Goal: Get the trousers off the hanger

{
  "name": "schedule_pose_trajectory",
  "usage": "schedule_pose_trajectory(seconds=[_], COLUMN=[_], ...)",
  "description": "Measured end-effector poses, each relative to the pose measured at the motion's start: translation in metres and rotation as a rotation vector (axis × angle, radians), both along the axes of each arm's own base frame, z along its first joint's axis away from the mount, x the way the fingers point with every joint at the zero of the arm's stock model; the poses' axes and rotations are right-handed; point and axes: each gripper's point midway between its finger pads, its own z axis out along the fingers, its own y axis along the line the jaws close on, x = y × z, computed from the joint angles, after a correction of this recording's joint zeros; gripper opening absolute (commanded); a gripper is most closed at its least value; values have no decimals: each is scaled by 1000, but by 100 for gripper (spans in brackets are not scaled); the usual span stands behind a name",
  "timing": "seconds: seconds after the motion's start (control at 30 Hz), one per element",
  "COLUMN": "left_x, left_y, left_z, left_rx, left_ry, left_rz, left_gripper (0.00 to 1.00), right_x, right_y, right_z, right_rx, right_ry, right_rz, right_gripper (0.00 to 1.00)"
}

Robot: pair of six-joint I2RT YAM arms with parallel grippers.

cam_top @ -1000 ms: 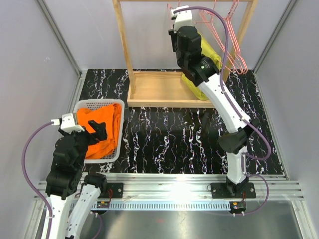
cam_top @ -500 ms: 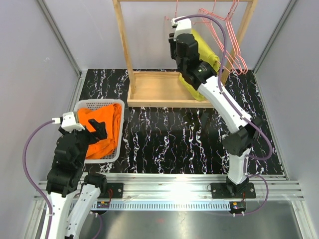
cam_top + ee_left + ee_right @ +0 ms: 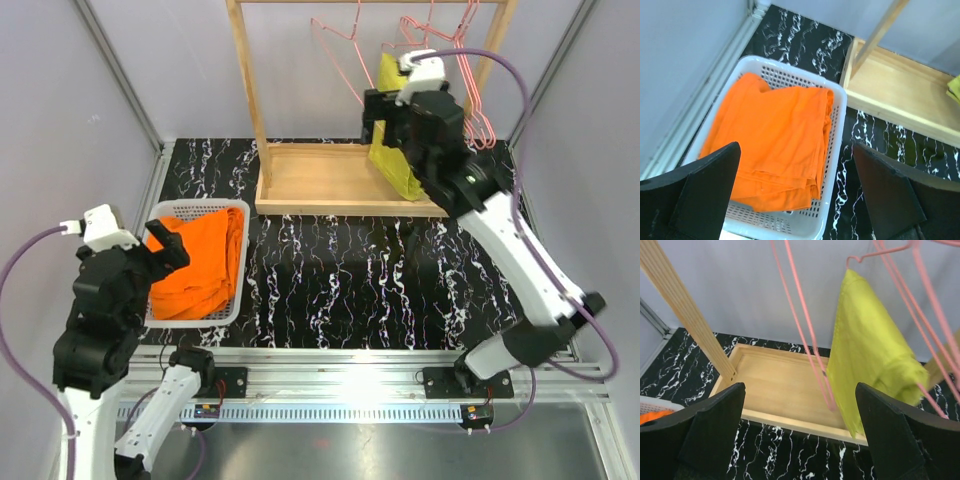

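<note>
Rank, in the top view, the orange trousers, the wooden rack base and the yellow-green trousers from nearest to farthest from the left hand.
1. Orange trousers, in the basket beside the left hand.
2. Wooden rack base, back centre.
3. Yellow-green trousers, hanging back right.

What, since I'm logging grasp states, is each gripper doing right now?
Left gripper: open, empty, over the orange trousers in the basket.
Right gripper: open, empty.
</note>
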Motion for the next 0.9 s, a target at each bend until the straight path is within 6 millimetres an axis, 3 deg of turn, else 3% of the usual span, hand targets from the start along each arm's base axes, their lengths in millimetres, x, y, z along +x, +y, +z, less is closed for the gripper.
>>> schedule_pose_trajectory(seconds=[0.1,0.23,0.4,0.57,0.77,0.9], left_x=[-12,-26,-44,-60,-71,-74], left_y=[7,14,20,27,37,39], left_z=[11,2,-11,-8,-1,-3], left_rx=[17,59,94,136,162,172], left_ry=[10,94,156,132,85,53], left_rz=[19,36,37,24,45,44], left_gripper=[99,99,99,99,99,99], right_x=[-40,-93,-144,-191,-235,-251], right_y=[-29,-69,-110,-142,-179,-196], right_z=[20,25,-7,-49,-61,-70], right_rx=[39,76,87,77,106,105], right_ry=[-22,-17,75,187,199,200], right_rz=[-1,-16,-59,-79,-118,-146], right_gripper=[99,99,100,99,99,99])
